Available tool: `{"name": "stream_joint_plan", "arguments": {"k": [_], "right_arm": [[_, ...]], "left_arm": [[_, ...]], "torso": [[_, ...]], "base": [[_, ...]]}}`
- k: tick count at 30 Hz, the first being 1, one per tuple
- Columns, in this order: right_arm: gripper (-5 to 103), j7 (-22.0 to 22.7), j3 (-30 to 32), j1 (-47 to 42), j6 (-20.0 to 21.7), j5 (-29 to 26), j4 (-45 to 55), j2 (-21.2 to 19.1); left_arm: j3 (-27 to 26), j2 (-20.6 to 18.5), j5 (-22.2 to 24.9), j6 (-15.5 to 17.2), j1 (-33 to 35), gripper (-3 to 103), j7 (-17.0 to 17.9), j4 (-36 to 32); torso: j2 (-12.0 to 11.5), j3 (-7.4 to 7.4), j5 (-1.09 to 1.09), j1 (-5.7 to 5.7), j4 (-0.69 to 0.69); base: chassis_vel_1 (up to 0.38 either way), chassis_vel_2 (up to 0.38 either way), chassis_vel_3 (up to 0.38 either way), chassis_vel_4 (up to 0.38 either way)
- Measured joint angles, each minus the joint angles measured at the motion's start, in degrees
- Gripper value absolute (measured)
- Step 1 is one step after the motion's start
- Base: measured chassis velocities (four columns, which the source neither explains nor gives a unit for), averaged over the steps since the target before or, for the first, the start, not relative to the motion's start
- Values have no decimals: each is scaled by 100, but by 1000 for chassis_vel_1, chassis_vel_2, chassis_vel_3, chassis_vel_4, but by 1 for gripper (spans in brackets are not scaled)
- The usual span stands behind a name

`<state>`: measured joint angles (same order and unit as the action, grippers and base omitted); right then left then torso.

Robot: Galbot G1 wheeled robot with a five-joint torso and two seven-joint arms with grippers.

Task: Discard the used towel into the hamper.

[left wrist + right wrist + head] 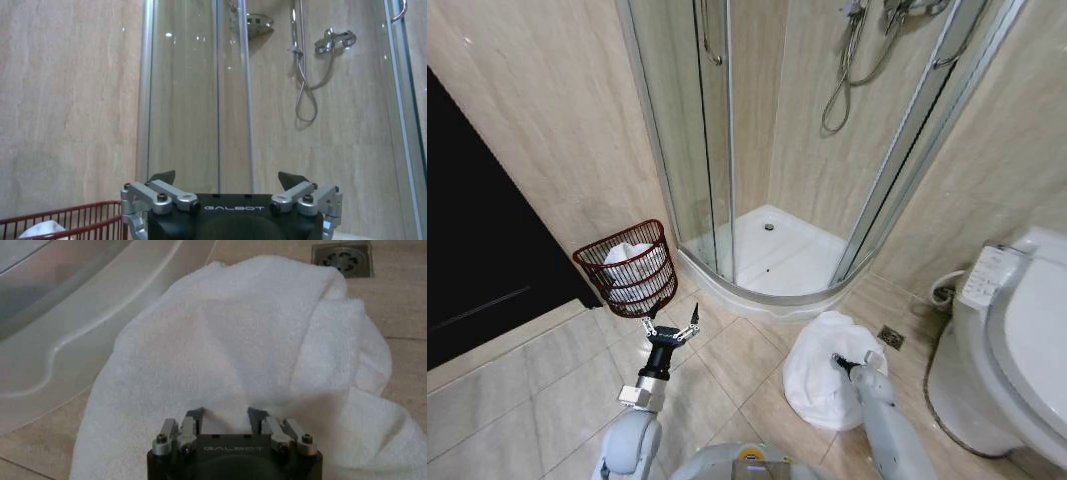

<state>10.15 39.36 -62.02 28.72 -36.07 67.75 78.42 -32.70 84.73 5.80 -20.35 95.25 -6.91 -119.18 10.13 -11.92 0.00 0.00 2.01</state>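
Lying crumpled on the tiled floor [727,370] by the shower: big white fluffy towel [827,375], right tool [227,412] closing on its fold. Left tool [670,328] spread wide, empty, just beside the small round dark red wire hamper [627,268].

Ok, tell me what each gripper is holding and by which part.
The right gripper holds nothing yet, closing on a fold near the middle of the white towel on the floor. The left gripper, open, holds nothing beside the hamper.
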Motion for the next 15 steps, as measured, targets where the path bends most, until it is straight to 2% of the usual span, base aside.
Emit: {"name": "stream_joint_plan", "arguments": {"k": [3, 6, 11, 15], "right_arm": [[36, 22, 7, -63, -160, 66, 156, 20], [31, 57, 23, -126, -274, 130, 279, 53], [16, 201, 27, -397, -730, 186, 696, 138], [4, 352, 27, -569, -761, 121, 1098, 156]], "left_arm": [[13, -4, 13, 25, -6, 100, 5, -31], [38, 3, 27, 58, -25, 100, 6, -45], [87, 25, 28, 75, -72, 100, 4, -51], [84, 17, 29, 75, -79, 100, -10, -52]], "torso": [[0, 0, -1, 0, 1], [0, 0, 0, 0, 1], [1, -1, 0, 0, 0], [1, 0, -1, 0, 0]], "base": [[0, 0, 0, 0], [0, 0, 0, 0], [0, 0, 0, 0], [0, 0, 0, 0]]}}
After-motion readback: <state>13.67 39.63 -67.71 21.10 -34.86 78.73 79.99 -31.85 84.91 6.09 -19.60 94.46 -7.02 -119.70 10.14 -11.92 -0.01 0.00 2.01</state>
